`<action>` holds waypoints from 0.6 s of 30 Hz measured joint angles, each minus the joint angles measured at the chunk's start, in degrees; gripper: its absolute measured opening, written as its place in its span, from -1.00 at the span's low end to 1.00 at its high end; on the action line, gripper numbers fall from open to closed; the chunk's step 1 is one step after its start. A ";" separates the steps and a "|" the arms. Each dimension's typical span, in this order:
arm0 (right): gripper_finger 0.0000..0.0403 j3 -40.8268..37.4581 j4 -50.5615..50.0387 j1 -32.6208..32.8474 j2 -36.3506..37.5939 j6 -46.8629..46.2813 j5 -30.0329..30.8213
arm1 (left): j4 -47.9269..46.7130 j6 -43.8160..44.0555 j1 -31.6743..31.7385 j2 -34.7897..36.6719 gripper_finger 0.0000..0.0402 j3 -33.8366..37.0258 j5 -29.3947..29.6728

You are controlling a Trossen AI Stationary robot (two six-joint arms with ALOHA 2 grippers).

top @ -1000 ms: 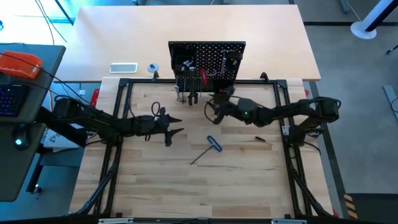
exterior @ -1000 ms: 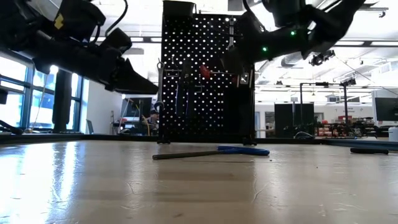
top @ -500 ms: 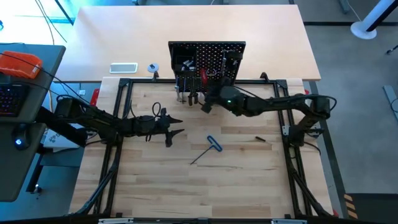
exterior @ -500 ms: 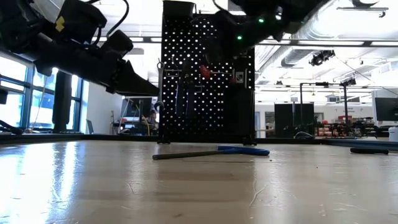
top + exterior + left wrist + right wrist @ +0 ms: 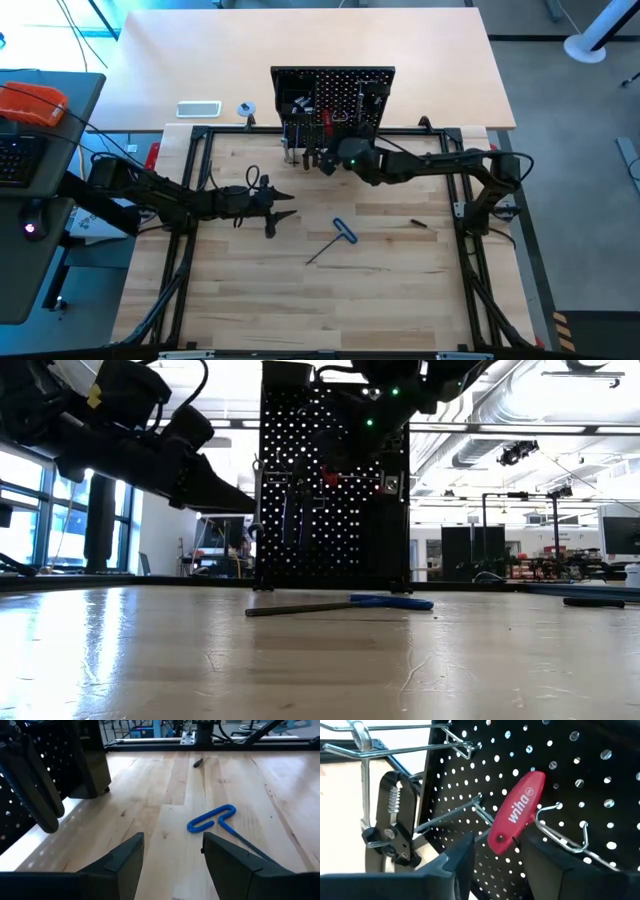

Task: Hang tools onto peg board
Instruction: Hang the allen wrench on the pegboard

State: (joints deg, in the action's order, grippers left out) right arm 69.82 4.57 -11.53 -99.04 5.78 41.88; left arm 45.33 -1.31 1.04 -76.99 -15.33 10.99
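Note:
The black peg board (image 5: 335, 85) stands upright at the table's far middle. A red-handled screwdriver (image 5: 517, 812) hangs on a hook on it, and black pliers (image 5: 390, 820) hang from a hook to one side. My right gripper (image 5: 322, 160) is open right in front of the board. Its fingers (image 5: 455, 860) stand either side of the red handle's lower end, and I see no touch. My left gripper (image 5: 288, 204) is open and empty over the table left of centre. The blue-handled T hex key (image 5: 338, 237) and a slim pen-like tool (image 5: 420, 224) lie flat on the table.
Black frame rails (image 5: 195, 180) run along the table's left, right and far sides. A white flat object (image 5: 198, 109) and a small round thing (image 5: 245, 109) lie on the far table behind the board. There is bare wood (image 5: 330, 300) toward the near edge.
My right gripper has moved toward the far edge and a little to the left, up to the peg board's front by the red handle. The tools on the table have stayed where they were.

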 joint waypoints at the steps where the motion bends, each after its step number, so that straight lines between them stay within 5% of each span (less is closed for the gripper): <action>1: -0.25 0.00 -0.27 0.01 0.00 -0.59 -0.05 | 0.01 -0.32 0.00 0.00 -0.03 0.00 0.02; 18: -0.24 0.00 0.08 -2.00 -0.04 -4.22 -5.73 | 1.35 -1.33 0.00 0.00 -0.03 0.00 0.01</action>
State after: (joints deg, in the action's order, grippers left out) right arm 69.82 4.64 -13.53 -99.09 1.56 36.15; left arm 46.68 -2.64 1.04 -76.99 -15.33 10.99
